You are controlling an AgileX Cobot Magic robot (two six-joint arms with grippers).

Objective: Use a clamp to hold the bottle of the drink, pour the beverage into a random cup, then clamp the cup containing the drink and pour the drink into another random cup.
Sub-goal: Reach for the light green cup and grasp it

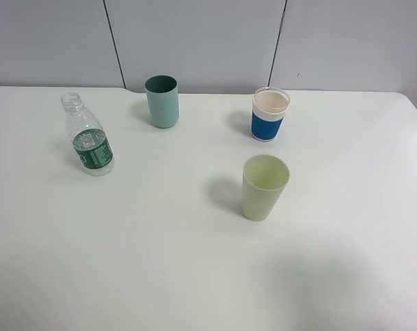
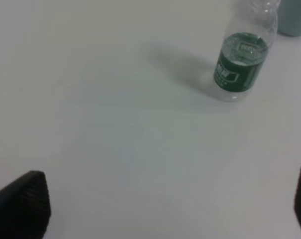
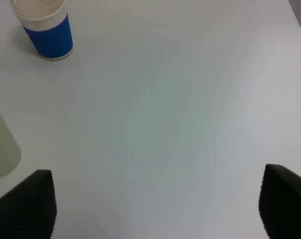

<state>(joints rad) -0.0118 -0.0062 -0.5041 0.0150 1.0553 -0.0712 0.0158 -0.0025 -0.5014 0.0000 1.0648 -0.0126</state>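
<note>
Four containers upright on white worktop (image 1: 160, 248): uncapped bottle (image 1: 89, 138) far left, clear liquid (image 2: 242, 51) low inside at label height; teal cup (image 1: 161, 101); yellow-green tumbler (image 1: 265, 187), blue-banded white cup (image 1: 270, 114) behind it. Left pincer (image 2: 162, 201) and right pincer (image 3: 155, 201) spread wide, gripping nothing

Noted a white table (image 1: 160, 269) bearing four things, all upright and well apart. Found tumbler (image 1: 264, 187) nearest the middle. Reckoned in the high view from tumbler, twelve o'clock being the far edge: blue-band cup (image 1: 270, 116) at twelve; teal cup (image 1: 161, 102) at ten, close to far edge; uncapped bottle (image 1: 89, 141) between nine and ten, farthest off.
</note>
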